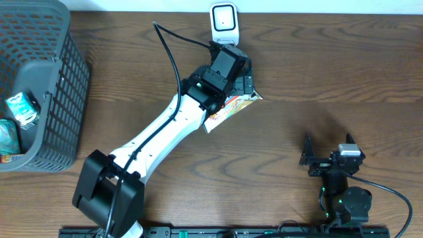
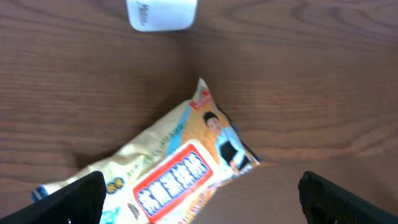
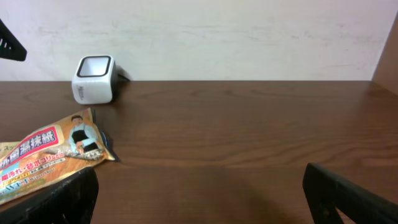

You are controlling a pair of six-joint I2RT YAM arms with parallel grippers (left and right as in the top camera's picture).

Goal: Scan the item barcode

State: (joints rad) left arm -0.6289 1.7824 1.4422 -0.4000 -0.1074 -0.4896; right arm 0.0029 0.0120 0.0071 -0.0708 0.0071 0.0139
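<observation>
The item, a flat orange and cream snack packet [image 1: 231,108] with red-framed lettering, lies face up on the wooden table just in front of the white scanner [image 1: 223,20]. No barcode shows on it. My left gripper [image 1: 243,84] hovers over the packet with its jaws wide apart; in the left wrist view the packet [image 2: 168,162] lies between and below the open fingers [image 2: 81,199], with the scanner [image 2: 161,14] at the top edge. My right gripper [image 1: 328,149] stands open and empty at the front right. From it I see the packet [image 3: 43,155] and scanner [image 3: 94,78] far to the left.
A dark grey mesh basket [image 1: 59,86] stands at the left edge with a green carton [image 1: 23,109] and another packet [image 1: 5,139] inside. The left arm's black cable [image 1: 173,63] loops above the table. A pale wall [image 3: 217,37] runs behind the table's far edge.
</observation>
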